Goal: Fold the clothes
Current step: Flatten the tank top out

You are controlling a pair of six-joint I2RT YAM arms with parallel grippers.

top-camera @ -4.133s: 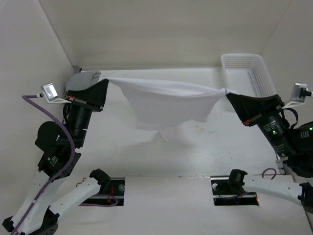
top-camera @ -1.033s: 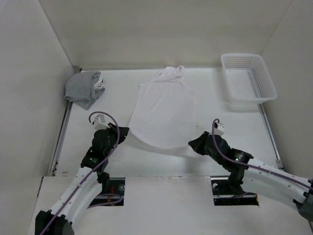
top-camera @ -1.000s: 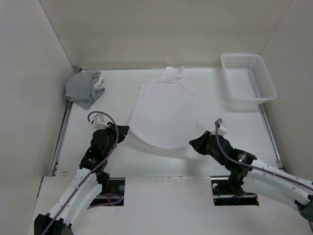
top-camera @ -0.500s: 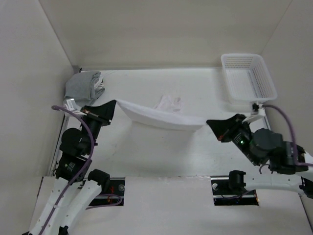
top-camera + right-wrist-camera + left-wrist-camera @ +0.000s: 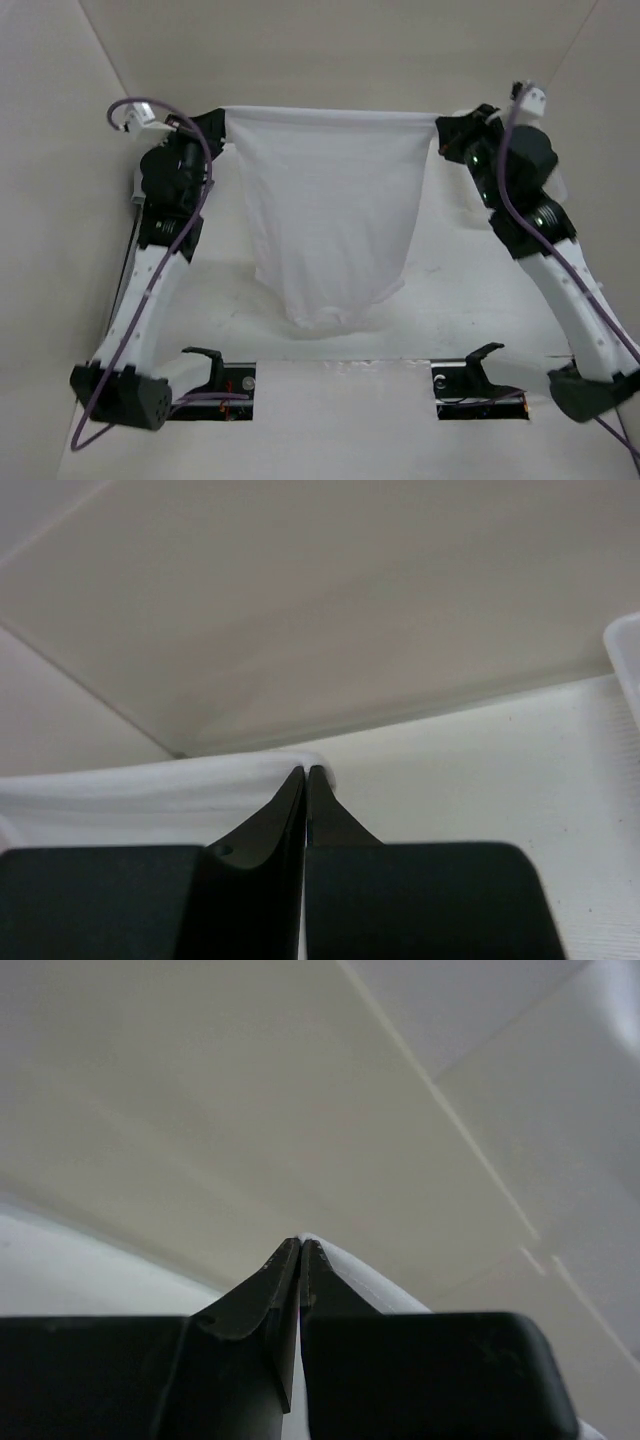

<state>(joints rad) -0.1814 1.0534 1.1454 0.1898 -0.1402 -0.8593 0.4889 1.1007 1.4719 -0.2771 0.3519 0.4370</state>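
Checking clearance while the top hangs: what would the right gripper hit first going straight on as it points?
Past the white garment it pinches, the right gripper faces only the enclosure wall, probably; depth is unclear.

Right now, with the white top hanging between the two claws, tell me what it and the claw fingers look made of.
The white top: thin, soft fabric with a matte look, probably cotton or a blend. It drapes in loose folds and sags under its own weight. Left claw and right claw: black, smooth, faintly glossy fingers with crisp rigid edges, likely hard plastic.
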